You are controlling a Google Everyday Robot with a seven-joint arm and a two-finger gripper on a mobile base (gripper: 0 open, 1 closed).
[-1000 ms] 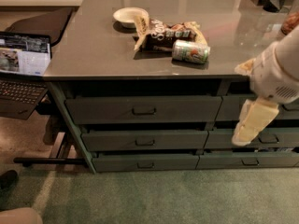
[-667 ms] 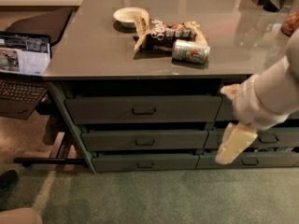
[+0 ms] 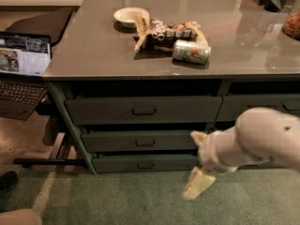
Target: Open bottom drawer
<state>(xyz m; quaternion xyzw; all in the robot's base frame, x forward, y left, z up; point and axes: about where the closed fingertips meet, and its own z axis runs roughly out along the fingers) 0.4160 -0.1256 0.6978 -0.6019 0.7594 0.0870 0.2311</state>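
Observation:
The bottom drawer point(image 3: 145, 163) is the lowest of three dark grey-green drawers in the left stack, with a small dark pull point(image 3: 146, 165) at its centre. It is closed. My gripper point(image 3: 198, 184) hangs low at the right of that drawer, just above the green carpet, on the end of my white arm point(image 3: 255, 142). The gripper is to the right of the pull and apart from it. The arm covers the right-hand drawers.
The grey counter point(image 3: 93, 50) carries a white bowl point(image 3: 128, 17), snack bags point(image 3: 166, 31) and a lying can point(image 3: 191, 51). An open laptop point(image 3: 23, 62) sits on a low stand at the left. Middle drawer point(image 3: 143, 140) and top drawer point(image 3: 143, 109) sit above.
My arm and gripper have swung down and to the left, from beside the right drawers to near the bottom drawer's right end. The drawers have not moved.

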